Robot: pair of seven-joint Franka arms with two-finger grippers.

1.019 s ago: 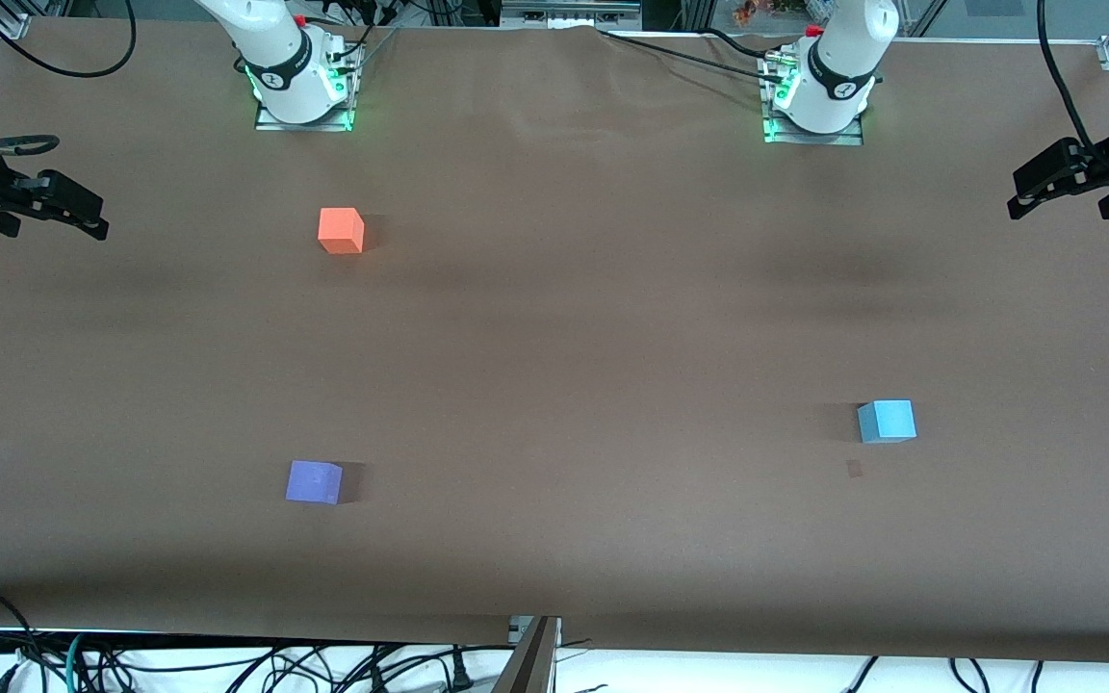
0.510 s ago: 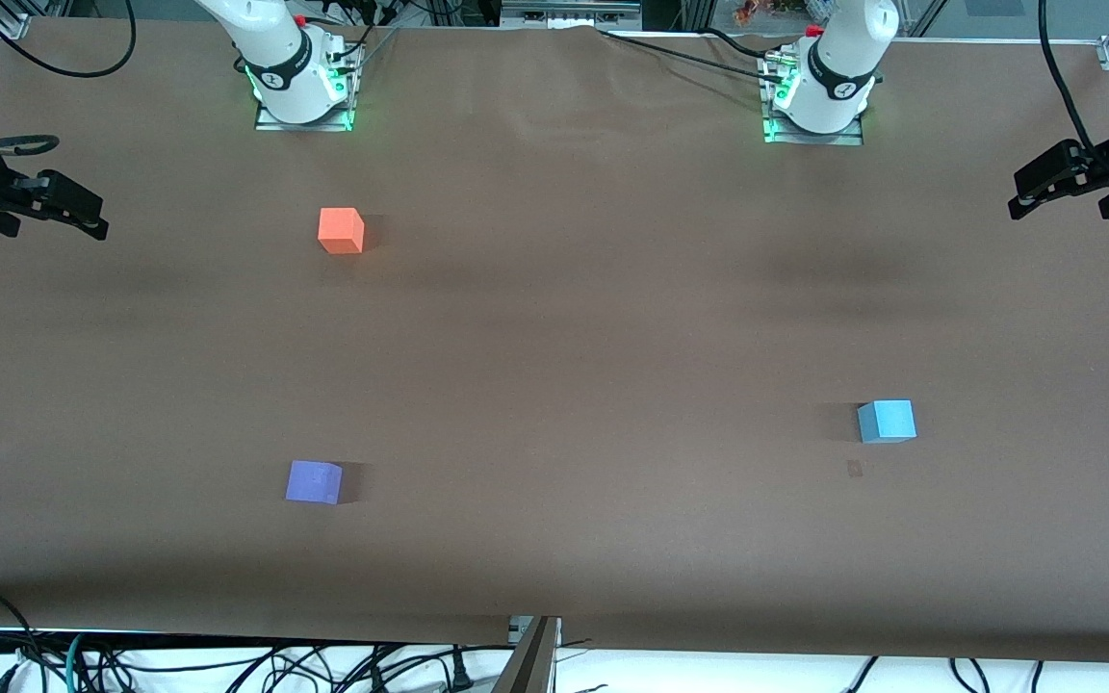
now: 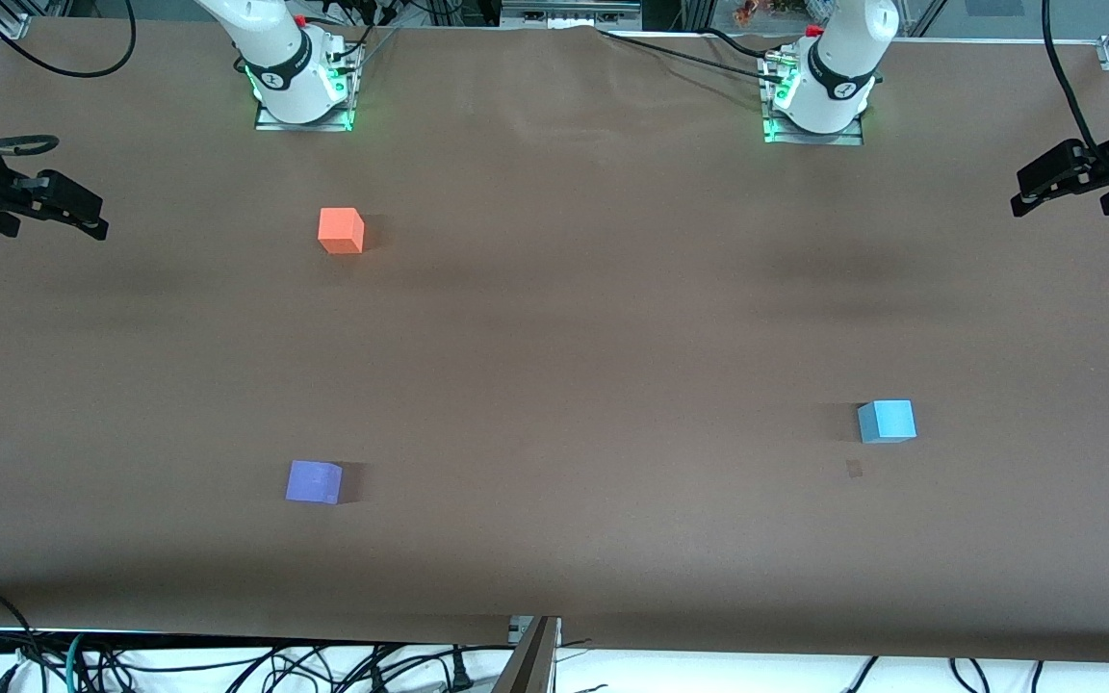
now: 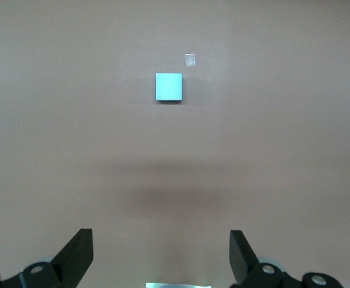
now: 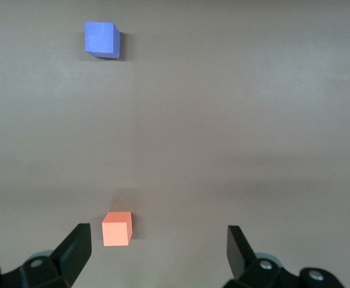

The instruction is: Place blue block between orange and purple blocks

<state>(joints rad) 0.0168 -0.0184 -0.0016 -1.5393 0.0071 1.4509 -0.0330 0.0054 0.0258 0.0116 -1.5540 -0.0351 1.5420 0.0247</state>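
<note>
The left gripper [image 3: 1045,183] is the only thing shifting: against the frame a second ago it is drifting slightly down and toward its end of the table's edge, a very small change, while every block is lying exactly where it was. That suggests the task is only just getting under way, with no approach to a block yet made. In the left wrist view its fingers [image 4: 79,252] are standing wide apart with nothing between them, and it is hanging high over the left arm's end of the table [image 3: 554,327].

The right gripper [image 3: 68,207] is waiting over the right arm's end, its fingers [image 5: 76,249] likewise spread and holding nothing.

The blue block [image 3: 887,421] is sitting alone on the table toward the left arm's end, near a tiny pale scrap [image 3: 854,469] and well apart from both grippers. The orange block [image 3: 341,231] is resting close to the right arm's base, and the purple block [image 3: 314,481] is lying nearer the front camera, roughly in line with it. The bare stretch between those two is where the blue block belongs.
</note>
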